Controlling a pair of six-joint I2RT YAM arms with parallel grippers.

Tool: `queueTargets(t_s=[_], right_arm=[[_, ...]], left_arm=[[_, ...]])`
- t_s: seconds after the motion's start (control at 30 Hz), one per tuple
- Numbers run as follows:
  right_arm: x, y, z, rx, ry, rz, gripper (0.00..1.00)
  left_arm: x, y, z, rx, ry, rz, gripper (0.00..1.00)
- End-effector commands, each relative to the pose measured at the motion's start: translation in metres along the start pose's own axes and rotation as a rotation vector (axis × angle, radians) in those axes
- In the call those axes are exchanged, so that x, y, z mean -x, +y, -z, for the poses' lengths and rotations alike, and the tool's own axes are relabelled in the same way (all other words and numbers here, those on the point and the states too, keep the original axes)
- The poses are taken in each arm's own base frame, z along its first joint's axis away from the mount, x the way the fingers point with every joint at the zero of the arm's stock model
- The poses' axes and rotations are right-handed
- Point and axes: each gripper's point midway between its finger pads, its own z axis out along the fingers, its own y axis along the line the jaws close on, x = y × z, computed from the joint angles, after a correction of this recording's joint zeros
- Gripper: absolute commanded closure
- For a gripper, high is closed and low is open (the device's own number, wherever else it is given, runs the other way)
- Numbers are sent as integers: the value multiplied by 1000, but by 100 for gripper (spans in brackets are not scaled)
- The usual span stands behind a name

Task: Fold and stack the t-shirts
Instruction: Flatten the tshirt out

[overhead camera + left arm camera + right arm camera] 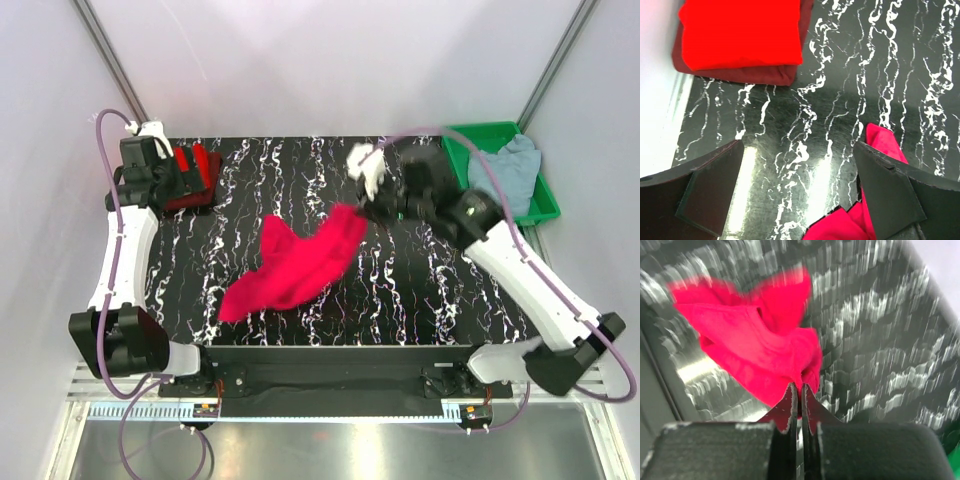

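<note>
since the red shirt [295, 265] mid table [430, 300] looks light and limp, best pinched at a hem or shoulder, right gripper [801, 390] is clamped on its far right edge, left gripper [797, 150] gapes empty far left.

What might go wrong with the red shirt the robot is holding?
1. The right end effector pinches only a small bit of the crimson t-shirt, so the cloth may slip out.
2. The cloth is bunched and twisted, so it may land crumpled and fold badly.
3. Its loose end lies well clear of the open left end effector, which might snag it if it comes closer.
</note>
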Motion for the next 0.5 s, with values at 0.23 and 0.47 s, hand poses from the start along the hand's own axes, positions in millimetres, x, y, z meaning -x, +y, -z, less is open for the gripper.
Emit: queueTargets(t_s=[0.23, 0.47], right_arm=[[-203, -57, -30, -276, 330, 1, 100], [-204, -175, -20, -481, 342, -192, 100]], left_arm=[[10, -14, -4, -75, -29, 27, 1], [4, -14, -5, -82, -20, 21, 1]])
